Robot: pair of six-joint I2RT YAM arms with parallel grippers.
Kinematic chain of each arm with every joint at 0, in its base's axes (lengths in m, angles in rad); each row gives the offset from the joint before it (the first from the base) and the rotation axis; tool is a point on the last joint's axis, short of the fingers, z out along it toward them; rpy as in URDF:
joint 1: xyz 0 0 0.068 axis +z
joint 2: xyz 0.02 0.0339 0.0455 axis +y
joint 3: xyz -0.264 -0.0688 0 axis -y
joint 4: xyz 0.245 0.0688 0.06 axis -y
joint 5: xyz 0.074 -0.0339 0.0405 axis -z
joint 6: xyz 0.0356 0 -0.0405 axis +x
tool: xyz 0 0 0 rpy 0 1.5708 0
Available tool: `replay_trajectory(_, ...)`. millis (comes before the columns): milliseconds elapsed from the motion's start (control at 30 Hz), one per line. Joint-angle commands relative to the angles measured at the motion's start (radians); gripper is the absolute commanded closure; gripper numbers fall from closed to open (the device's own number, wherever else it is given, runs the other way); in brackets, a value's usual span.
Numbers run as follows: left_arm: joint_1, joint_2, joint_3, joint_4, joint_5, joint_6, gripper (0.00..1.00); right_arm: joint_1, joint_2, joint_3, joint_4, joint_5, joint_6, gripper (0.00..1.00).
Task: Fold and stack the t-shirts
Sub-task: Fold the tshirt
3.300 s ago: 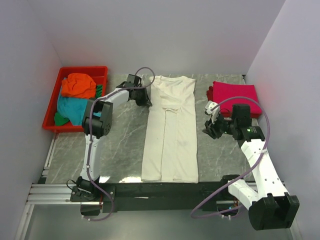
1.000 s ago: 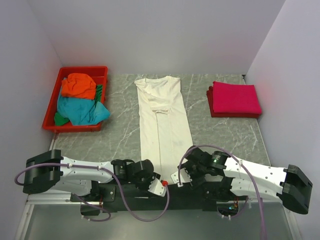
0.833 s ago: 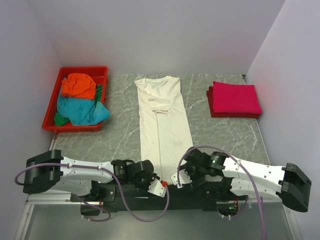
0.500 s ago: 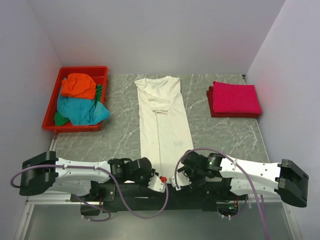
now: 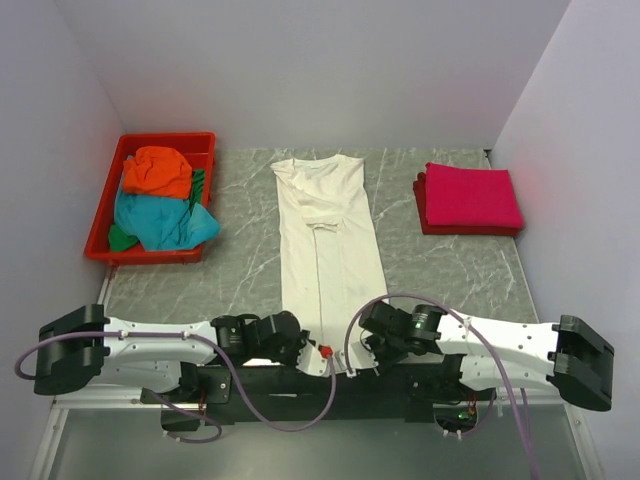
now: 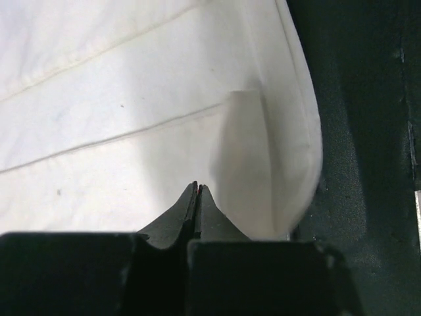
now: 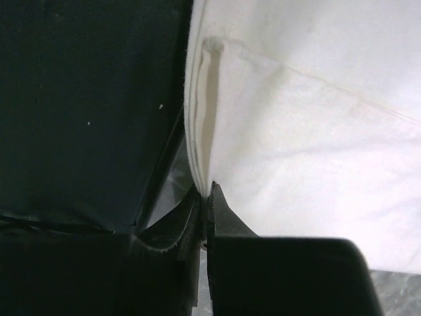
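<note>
The large cream-white t-shirt [image 5: 325, 240] lies folded into a long strip down the middle of the table. Both arms lie low along the near edge. My left gripper [image 5: 316, 349] is at the shirt's near hem; in the left wrist view its jaws [image 6: 197, 188] are pressed shut at the cloth [image 6: 131, 99], whose corner curls up beside them. My right gripper [image 5: 352, 352] is shut on the hem's other corner; the folded edge [image 7: 197, 131] runs in between its jaws [image 7: 209, 187]. A folded magenta-pink t-shirt [image 5: 470, 198] lies at the back right. Orange [image 5: 157, 170] and teal [image 5: 160, 220] t-shirts lie bunched in the tray.
A red plastic tray [image 5: 165, 140] stands at the back left, with a green cloth [image 5: 122, 238] at its near corner. A black base bar [image 5: 400, 385] runs along the near edge, right under both grippers. White walls close in the table on three sides.
Both arms swung down from the far end of the table to the shirt's near hem. Over the last second the two grippers closed in on the hem corners, and the shirt shifted slightly right.
</note>
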Motion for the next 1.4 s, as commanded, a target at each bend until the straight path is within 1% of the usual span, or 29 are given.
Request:
replay_trajectory(0,0.010,-0.074,-0.006,0.037,0.001,0.014,0.99,-0.016,-0.060,0.026,0.010,0.021,0.024,0.98)
replay_trajectory(167,0.025,-0.131,0.003,0.000,0.040,0.017,0.99,-0.047,-0.076,0.027,0.019,0.002,0.042,0.99)
replay_trajectory(233,0.027,-0.162,0.008,-0.032,0.072,0.003,0.89,-0.050,-0.071,0.029,0.018,0.002,0.039,0.99)
replay_trajectory(267,0.027,-0.169,0.011,-0.046,0.092,-0.003,0.74,-0.049,-0.068,0.030,0.018,-0.001,0.039,0.99)
replay_trajectory(300,0.025,-0.177,0.015,-0.056,0.128,-0.011,0.65,-0.049,-0.067,0.030,0.016,-0.002,0.038,0.99)
replay_trajectory(367,0.025,-0.174,0.029,-0.079,0.164,-0.035,0.53,-0.049,-0.058,0.032,0.022,-0.007,0.036,0.99)
replay_trajectory(400,0.025,-0.157,0.032,-0.078,0.202,-0.043,0.45,-0.049,-0.053,0.033,0.024,-0.008,0.036,0.99)
replay_trajectory(500,0.011,-0.092,0.049,-0.070,0.233,-0.066,0.38,-0.052,-0.044,0.038,0.027,-0.010,0.041,1.00)
replay_trajectory(600,-0.004,-0.029,0.054,-0.060,0.221,-0.055,0.38,-0.070,-0.047,0.043,0.024,-0.021,0.044,1.00)
replay_trajectory(667,-0.006,-0.013,0.054,-0.047,0.224,-0.046,0.38,-0.090,-0.059,0.049,0.021,-0.039,0.044,1.00)
replay_trajectory(833,-0.006,0.022,0.052,-0.030,0.222,-0.035,0.38,-0.177,-0.084,0.063,0.007,-0.094,0.030,1.00)
replay_trajectory(933,-0.007,0.016,0.044,-0.014,0.227,-0.041,0.37,-0.205,-0.088,0.067,0.005,-0.119,0.025,1.00)
replay_trajectory(1133,-0.006,-0.042,0.060,0.002,0.225,-0.081,0.33,-0.208,-0.065,0.075,0.019,-0.130,0.031,1.00)
replay_trajectory(1267,-0.007,-0.056,0.072,0.008,0.244,-0.116,0.27,-0.211,-0.051,0.081,0.025,-0.134,0.036,1.00)
replay_trajectory(1367,-0.015,-0.065,0.066,0.025,0.250,-0.136,0.27,-0.223,-0.056,0.081,0.027,-0.137,0.039,1.00)
